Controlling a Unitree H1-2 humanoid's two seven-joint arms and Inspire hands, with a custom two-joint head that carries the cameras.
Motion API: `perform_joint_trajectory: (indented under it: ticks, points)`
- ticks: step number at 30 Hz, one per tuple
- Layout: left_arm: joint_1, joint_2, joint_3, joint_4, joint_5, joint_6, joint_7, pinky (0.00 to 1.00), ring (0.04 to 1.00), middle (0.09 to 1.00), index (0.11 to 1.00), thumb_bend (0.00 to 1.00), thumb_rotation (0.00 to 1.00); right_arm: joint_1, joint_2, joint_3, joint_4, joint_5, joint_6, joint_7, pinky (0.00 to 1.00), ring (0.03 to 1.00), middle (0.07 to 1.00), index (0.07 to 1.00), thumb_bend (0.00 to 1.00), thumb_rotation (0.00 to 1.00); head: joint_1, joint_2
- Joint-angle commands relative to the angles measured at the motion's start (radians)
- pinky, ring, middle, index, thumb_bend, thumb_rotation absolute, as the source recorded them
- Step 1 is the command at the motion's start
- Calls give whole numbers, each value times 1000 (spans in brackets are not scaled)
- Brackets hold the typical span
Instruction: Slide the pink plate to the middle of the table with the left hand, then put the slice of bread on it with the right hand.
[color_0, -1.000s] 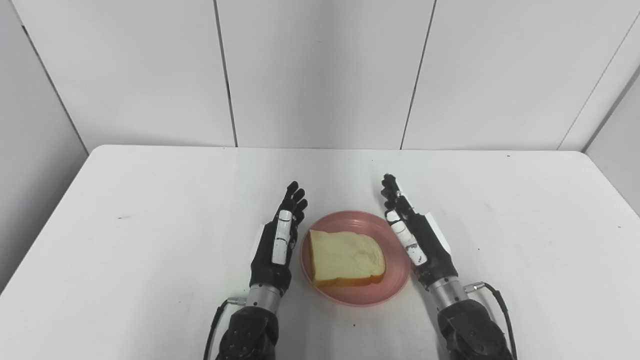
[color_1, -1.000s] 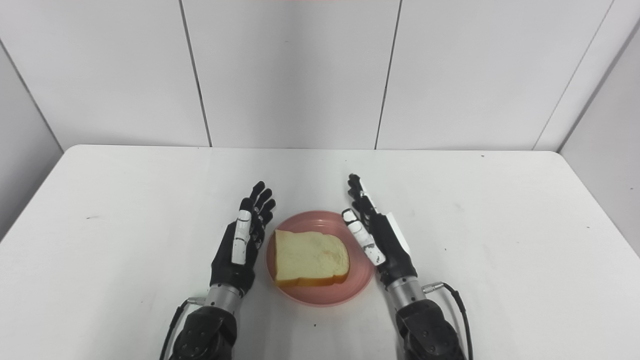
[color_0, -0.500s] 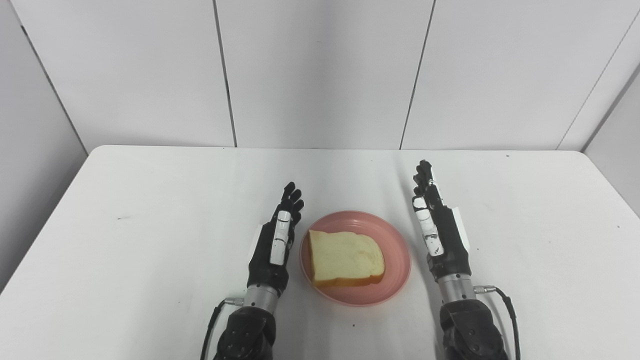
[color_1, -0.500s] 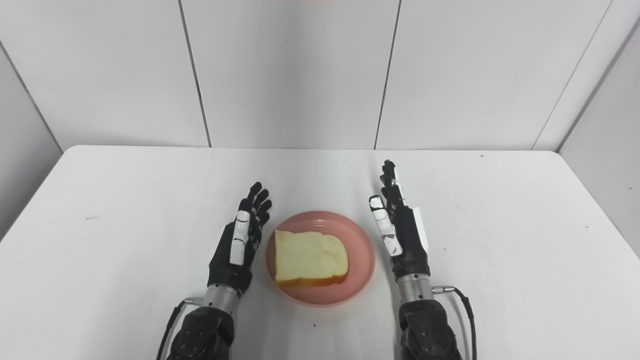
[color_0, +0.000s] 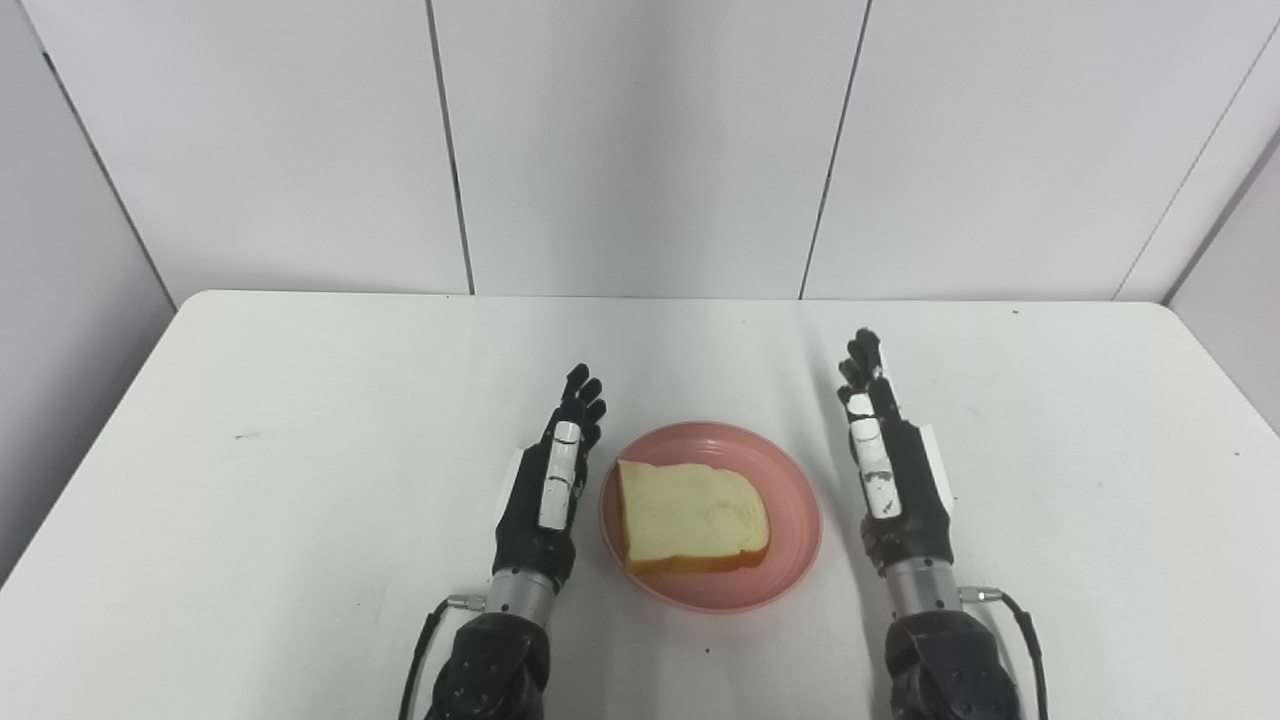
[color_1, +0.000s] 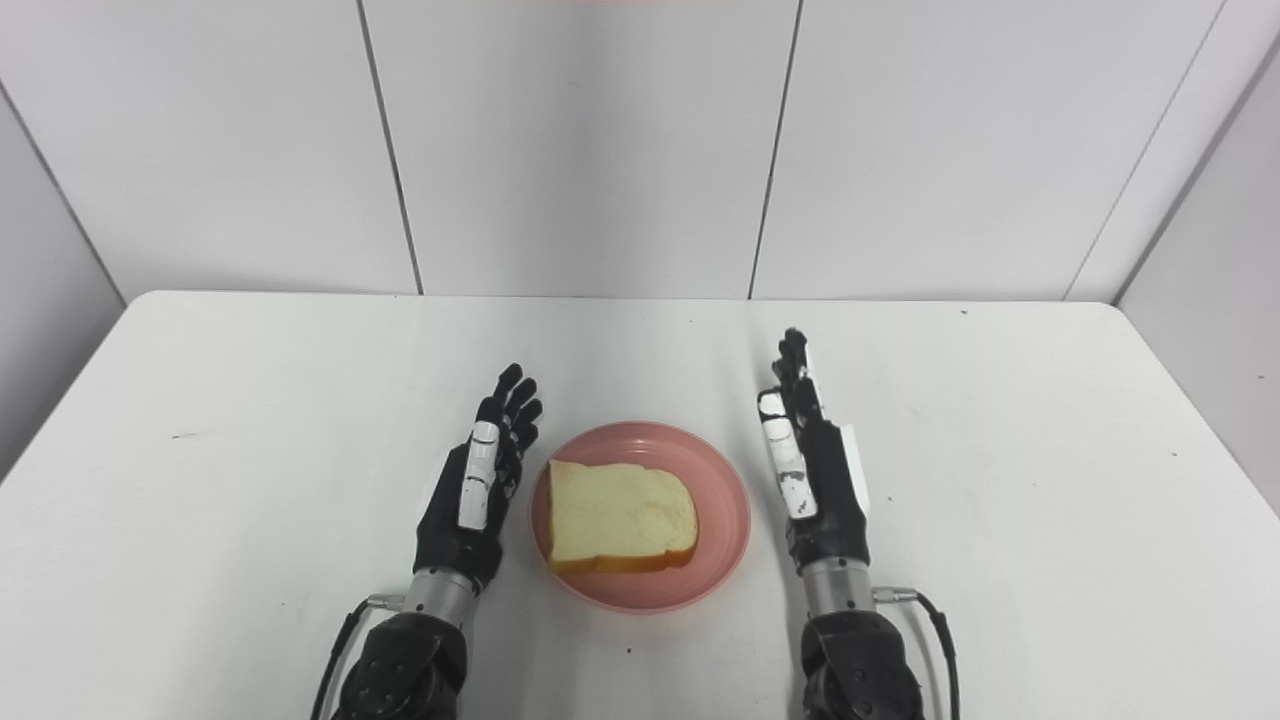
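Lying on the pink plate (color_0: 790, 500), pale bread (color_0: 692, 517); both hands' fingers spread, empty.

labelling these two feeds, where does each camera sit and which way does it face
Left eye view: on the robot's head, looking down and forward at the white table; both forearms enter from the bottom edge, left hand and right hand open.
Right eye view: beside it, a little to the right, same downward aim, so everything sits further left in the picture.
Shared: both show the pink plate holding the slice of bread between the hands, with the panelled wall behind.
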Motion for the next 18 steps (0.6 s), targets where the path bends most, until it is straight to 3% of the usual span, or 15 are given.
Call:
perform_joint_trajectory:
  ticks: [1,7,18]
  points:
    - [-2,15,4,-6,15,-33,-7,997,981,989,973,657,1000,-17,1,8,-46,15,13,16,1000,1000,1000,1000,690,972,1,-1]
    - [-2,16,8,-22,1,-18,-13,1000,999,1000,999,681,1000,9,-1,20,-71,32,40,30,1000,1000,1000,1000,630,976,3,8]
    - [-11,12,17,-25,-2,-10,-18,1000,1000,1000,1000,684,1000,28,-8,13,-100,59,81,35,1000,1000,1000,1000,618,965,7,10]
